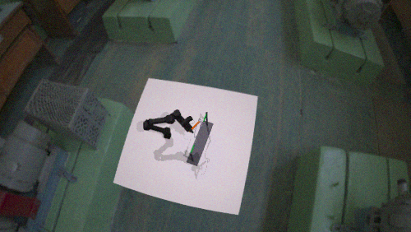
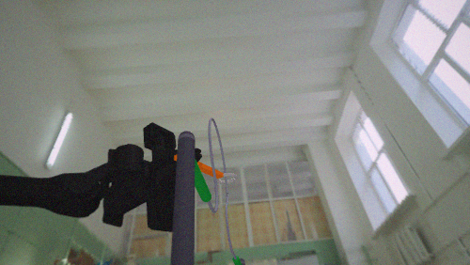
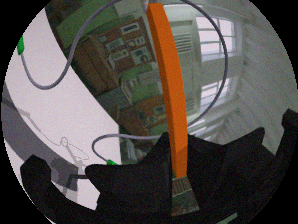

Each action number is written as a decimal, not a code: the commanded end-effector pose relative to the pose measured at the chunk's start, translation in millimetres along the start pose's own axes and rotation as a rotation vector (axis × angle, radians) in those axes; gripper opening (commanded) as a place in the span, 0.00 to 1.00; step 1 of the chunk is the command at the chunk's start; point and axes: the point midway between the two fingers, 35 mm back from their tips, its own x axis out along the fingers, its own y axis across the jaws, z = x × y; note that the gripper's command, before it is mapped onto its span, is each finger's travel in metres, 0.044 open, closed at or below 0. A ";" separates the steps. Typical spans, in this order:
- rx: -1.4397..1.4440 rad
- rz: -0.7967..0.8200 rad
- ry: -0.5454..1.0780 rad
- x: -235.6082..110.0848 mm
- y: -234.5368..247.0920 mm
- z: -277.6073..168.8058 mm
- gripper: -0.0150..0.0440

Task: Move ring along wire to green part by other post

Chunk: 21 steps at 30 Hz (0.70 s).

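Observation:
My black gripper point(image 1: 191, 127) point(image 2: 180, 157) point(image 3: 178, 185) is shut on the orange handle point(image 1: 196, 123) point(image 2: 209, 170) point(image 3: 169, 90) of the ring. In the wrist view the handle runs up from between the fingers to a thin grey ring point(image 3: 222, 50). In the exterior view the ring's small end point(image 2: 228, 177) sits beside the thin grey wire point(image 2: 211, 141), past the green part point(image 2: 202, 185) by the near post point(image 2: 184, 197). The other green part point(image 2: 236, 259) point(image 1: 206, 116) shows far along the wire. In the top view the wire stands on a dark grey base point(image 1: 200, 142) on a white mat point(image 1: 230, 164).
Pale green machine blocks point(image 1: 337, 37) point(image 1: 349, 185) point(image 1: 144, 18) stand around the mat. A grey perforated box point(image 1: 66, 109) sits on a green block to the left. The arm's base point(image 1: 147, 124) stands on the mat left of the wire.

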 end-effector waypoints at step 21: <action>-0.279 -0.143 -0.037 0.3 -10.1 0.8 0.00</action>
